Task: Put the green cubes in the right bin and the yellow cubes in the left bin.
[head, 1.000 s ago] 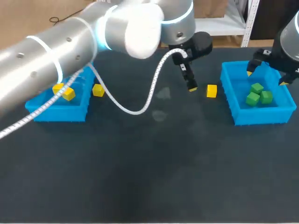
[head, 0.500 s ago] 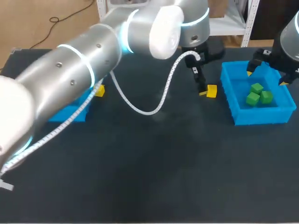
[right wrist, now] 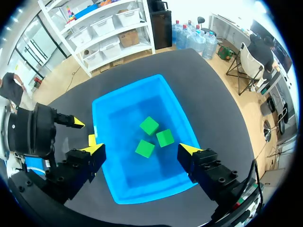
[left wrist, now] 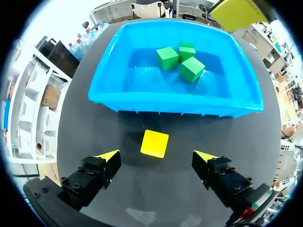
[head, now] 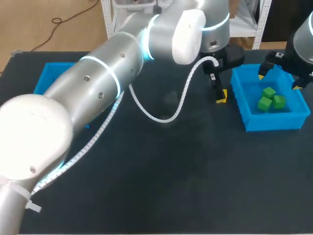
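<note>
Table (head: 195,171): left arm (head: 102,83) hides most left bin (head: 49,76).

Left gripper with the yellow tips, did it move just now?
Yes. The left gripper slid closer to the right bin and now hangs over the yellow cube beside it.
</note>
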Motion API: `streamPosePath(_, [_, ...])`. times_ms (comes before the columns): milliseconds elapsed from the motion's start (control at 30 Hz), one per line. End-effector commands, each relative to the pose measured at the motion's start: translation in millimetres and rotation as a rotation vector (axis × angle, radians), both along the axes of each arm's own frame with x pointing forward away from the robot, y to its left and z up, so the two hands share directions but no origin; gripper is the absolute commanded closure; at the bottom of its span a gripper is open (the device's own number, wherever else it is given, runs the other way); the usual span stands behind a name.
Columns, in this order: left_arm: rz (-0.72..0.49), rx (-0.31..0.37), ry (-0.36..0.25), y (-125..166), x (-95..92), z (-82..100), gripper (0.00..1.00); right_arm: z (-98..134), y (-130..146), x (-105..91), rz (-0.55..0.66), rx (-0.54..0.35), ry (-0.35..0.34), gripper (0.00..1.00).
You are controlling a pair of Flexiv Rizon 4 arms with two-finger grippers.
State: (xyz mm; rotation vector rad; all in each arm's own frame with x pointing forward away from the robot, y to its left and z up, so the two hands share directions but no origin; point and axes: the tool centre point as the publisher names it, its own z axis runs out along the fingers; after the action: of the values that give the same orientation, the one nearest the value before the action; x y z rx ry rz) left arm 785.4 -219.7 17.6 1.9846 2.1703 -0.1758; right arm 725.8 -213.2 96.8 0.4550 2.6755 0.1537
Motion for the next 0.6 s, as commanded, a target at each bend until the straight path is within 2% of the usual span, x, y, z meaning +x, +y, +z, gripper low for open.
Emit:
streamPosePath(33, [-0.012, 0.019, 0.035, -10.9, 13.6, -5.8, 0.0, -0.4, -0.3, -2.1, -0.003, -0.002, -0.007, 0.0])
streamPosePath(200, [-0.02, 0.011, 0.031, -16.4, 17.6, -11.2, 0.0, -0.4, -0.3, -2.1, -0.003, -0.002, -0.007, 0.0])
streamPosePath(433, [0.01, -0.032, 0.027, -19.4, 24.6, -18.8, 0.0, -0.4, -0.3, -2.1, -0.003, -0.002, -0.007, 0.0])
streamPosePath(600, [0.024, -0.033, 0.032, -18.9, 27.8, -24.4, 0.0, -0.4, -0.3, -2.1, -0.003, -0.002, -0.007, 0.0])
